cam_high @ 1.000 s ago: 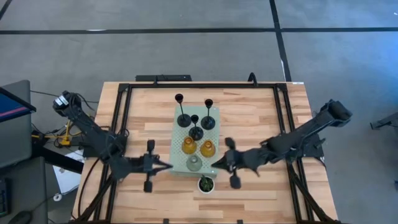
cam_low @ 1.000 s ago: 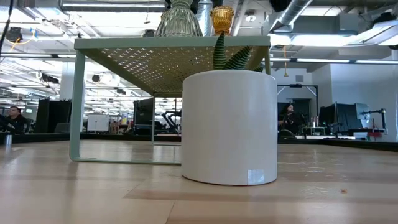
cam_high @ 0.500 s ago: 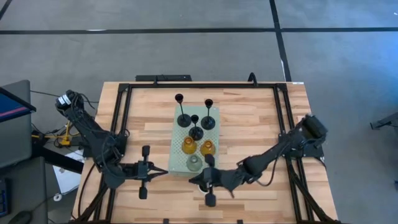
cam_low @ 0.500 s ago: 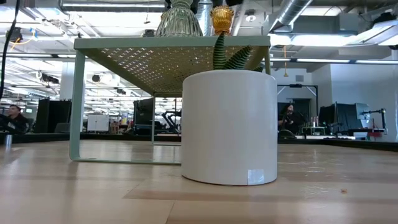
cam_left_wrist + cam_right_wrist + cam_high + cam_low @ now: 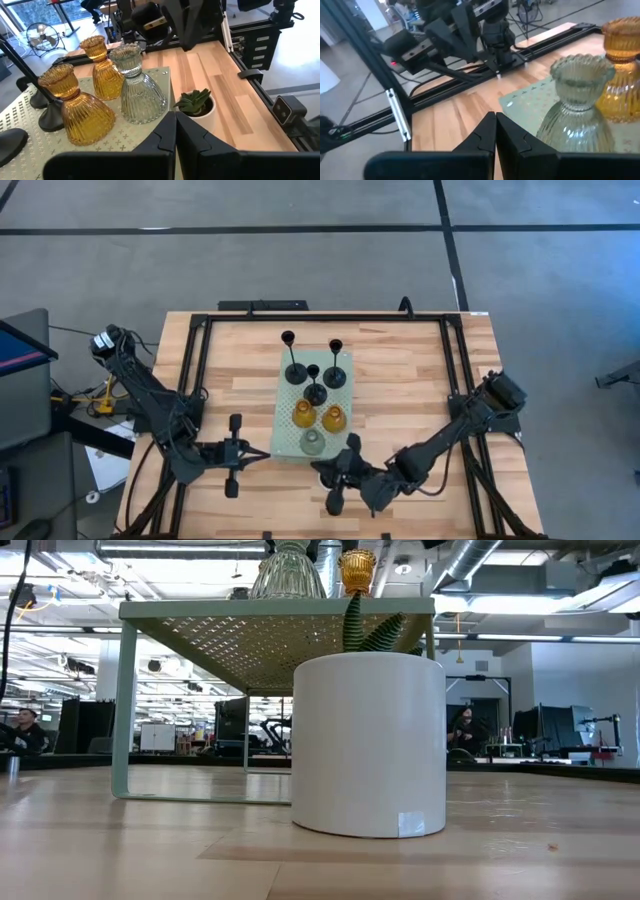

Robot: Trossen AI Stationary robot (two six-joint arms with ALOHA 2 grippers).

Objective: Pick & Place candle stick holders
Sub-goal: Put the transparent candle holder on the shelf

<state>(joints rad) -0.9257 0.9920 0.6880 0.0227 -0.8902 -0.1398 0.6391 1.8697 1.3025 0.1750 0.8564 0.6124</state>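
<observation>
The left gripper [image 5: 262,455] is pressed together and empty, held high near the front edge of the bench [image 5: 400,380], just off the front left corner of the pale green perforated board [image 5: 284,412]. The right gripper [image 5: 318,467] is likewise closed on nothing, placed just off the board's front edge, over the small green plant [image 5: 194,101].

All six holders are seen on or beside the board. The clear-grey holder [image 5: 313,441] stands at the board's front edge, with the two amber holders [image 5: 304,415] side by side just behind it. One black holder [image 5: 315,391] is set at mid-board, another black one [image 5: 334,373] near the board's rear right corner, and a third black one [image 5: 294,369] at its rear left corner.
</observation>
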